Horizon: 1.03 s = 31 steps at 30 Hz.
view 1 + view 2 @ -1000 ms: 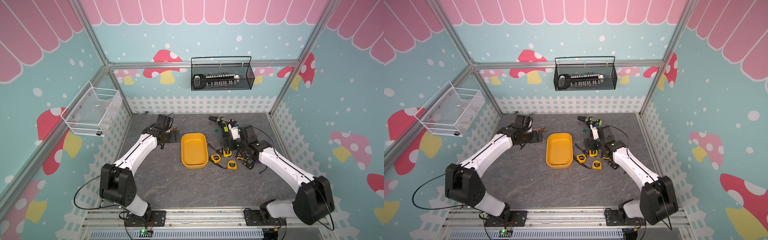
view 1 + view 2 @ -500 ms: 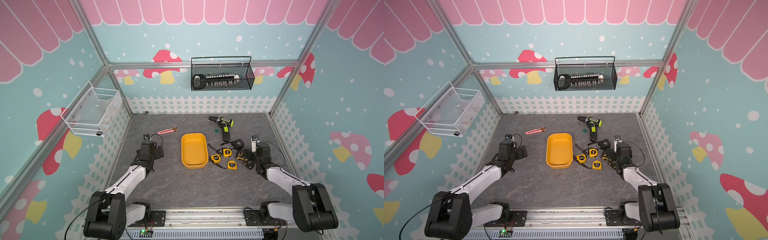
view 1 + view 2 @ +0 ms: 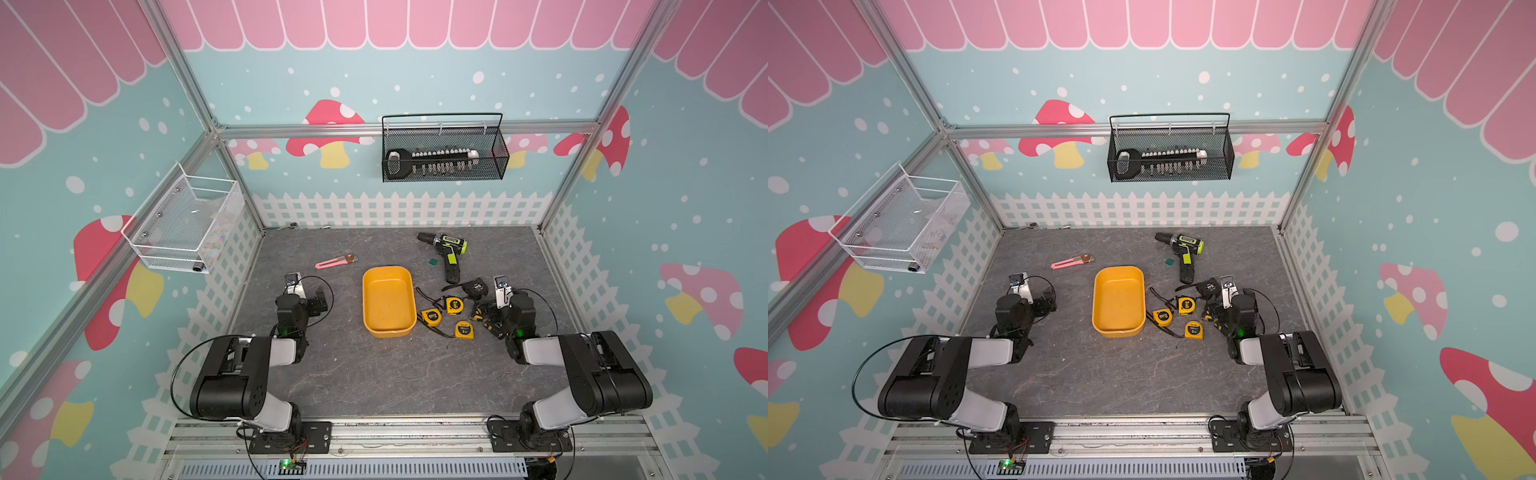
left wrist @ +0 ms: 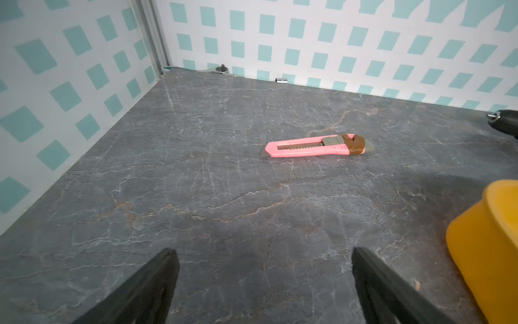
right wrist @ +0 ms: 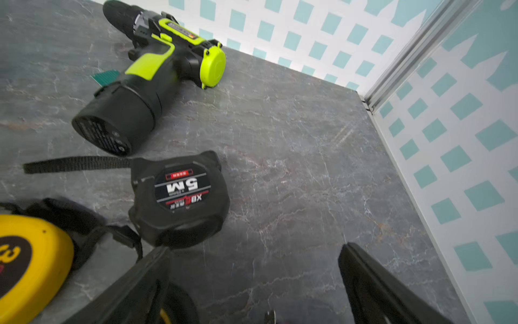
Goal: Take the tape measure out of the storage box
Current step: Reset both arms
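Observation:
The storage box [image 3: 388, 299] [image 3: 1119, 301], a shallow yellow-orange tub, stands mid-table, and its inside shows only bare plastic. Several tape measures lie on the table just right of it: yellow ones [image 3: 431, 316] [image 3: 454, 304] [image 3: 464, 329] and a black one [image 3: 476, 287] [image 5: 179, 196]. My left gripper [image 3: 319, 300] [image 4: 263, 250] hangs open over bare table left of the box, whose corner [image 4: 487, 246] shows beside it. My right gripper [image 3: 489, 316] [image 5: 255, 248] is open and low, right by the black tape measure, with a yellow one [image 5: 28, 261] beside one finger.
A black and lime drill [image 3: 446, 251] [image 5: 151, 64] lies behind the tape measures. A pink utility knife [image 3: 334, 262] [image 4: 316, 146] lies near the back-left corner of the box. A black mesh basket [image 3: 442, 153] hangs on the back wall, a white one [image 3: 183, 224] on the left wall.
Both arms have drawn back from the far middle of the table and folded toward the front. The pink knife, once hidden under the left gripper, now lies in plain view. Both grippers stayed open.

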Motion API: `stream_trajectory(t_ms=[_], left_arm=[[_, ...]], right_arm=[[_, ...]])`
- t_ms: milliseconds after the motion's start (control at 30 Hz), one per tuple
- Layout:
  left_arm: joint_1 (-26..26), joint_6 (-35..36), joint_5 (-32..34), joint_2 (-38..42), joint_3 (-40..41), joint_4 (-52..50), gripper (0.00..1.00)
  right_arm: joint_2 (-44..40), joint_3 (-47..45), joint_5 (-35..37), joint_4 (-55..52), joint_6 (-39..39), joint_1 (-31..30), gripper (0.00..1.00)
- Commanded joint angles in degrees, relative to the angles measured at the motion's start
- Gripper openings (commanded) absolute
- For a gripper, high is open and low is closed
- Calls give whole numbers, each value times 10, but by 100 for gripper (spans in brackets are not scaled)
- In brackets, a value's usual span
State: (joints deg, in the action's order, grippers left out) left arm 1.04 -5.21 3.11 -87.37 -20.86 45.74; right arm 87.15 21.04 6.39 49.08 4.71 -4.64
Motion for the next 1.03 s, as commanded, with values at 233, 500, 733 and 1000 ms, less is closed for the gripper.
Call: stream_trajectory(t_ms=[233,500,733,1000], left_arm=[[-10,26,-11,-5,-18,40,99],[-14,29,-6,-2,-22,27,99],[-15,30,-6,-4,-24,26,99],[-15,30,-4,-2,-21,30,99]], right_arm=[[2,20,-43,-17,-1,18,99],[1,19,-43,-15,-1,18,99],[0,18,-43,-15,-1,18,99],[1,19,-43,-15,-1,18,99]])
